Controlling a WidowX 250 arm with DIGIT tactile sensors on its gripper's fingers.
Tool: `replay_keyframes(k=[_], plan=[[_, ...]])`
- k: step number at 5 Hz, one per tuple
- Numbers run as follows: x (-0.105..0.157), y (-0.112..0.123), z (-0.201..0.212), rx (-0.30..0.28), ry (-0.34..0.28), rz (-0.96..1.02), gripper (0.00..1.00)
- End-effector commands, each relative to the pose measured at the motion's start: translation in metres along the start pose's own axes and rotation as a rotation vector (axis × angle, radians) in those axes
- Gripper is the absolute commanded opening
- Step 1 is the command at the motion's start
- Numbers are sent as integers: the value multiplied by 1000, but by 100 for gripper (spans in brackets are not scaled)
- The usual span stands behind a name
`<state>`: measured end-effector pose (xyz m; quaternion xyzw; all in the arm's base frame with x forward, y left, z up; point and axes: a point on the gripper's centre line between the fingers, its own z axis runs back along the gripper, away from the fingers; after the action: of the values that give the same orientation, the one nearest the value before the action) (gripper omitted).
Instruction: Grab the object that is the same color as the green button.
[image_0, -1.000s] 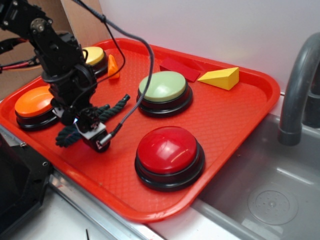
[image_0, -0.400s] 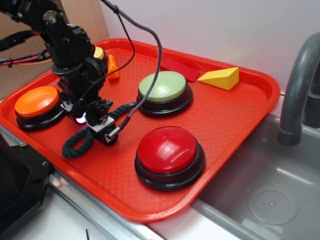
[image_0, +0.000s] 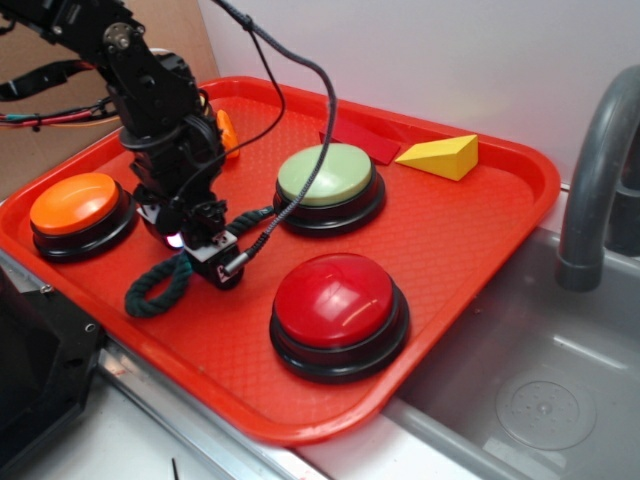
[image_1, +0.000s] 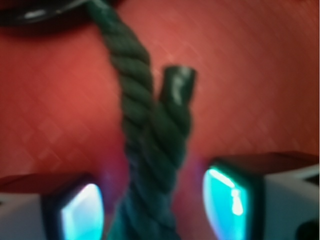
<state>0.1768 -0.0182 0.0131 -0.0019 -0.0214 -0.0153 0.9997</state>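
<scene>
The dark green twisted rope (image_0: 153, 291) lies folded on the red tray (image_0: 470, 215), left of the red button, with one end pointing at the green button (image_0: 326, 174). My gripper (image_0: 196, 243) is down over the rope's middle. In the wrist view the rope (image_1: 145, 145) runs between the two lit fingers (image_1: 80, 212), with a gap on each side of it. The gripper (image_1: 152, 210) is open and straddles the rope. The green button's black base shows at the top edge of the wrist view (image_1: 40, 17).
An orange button (image_0: 75, 205) is left of the gripper and a red button (image_0: 335, 300) is to its right. An orange cone (image_0: 228, 132) sits behind the arm. A yellow wedge (image_0: 440, 155) and a flat red piece (image_0: 360, 138) lie at the back. A sink and a grey tap (image_0: 600, 170) are at the right.
The arm has moved right, away from the orange button and towards the green button. The rope has shifted a little to the right under the gripper.
</scene>
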Motion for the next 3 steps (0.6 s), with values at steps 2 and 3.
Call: replay_keyframes(k=[2, 3], plan=[[-7, -3, 84, -46, -69, -160, 0], [-14, -9, 134, -37, -97, -199, 0]])
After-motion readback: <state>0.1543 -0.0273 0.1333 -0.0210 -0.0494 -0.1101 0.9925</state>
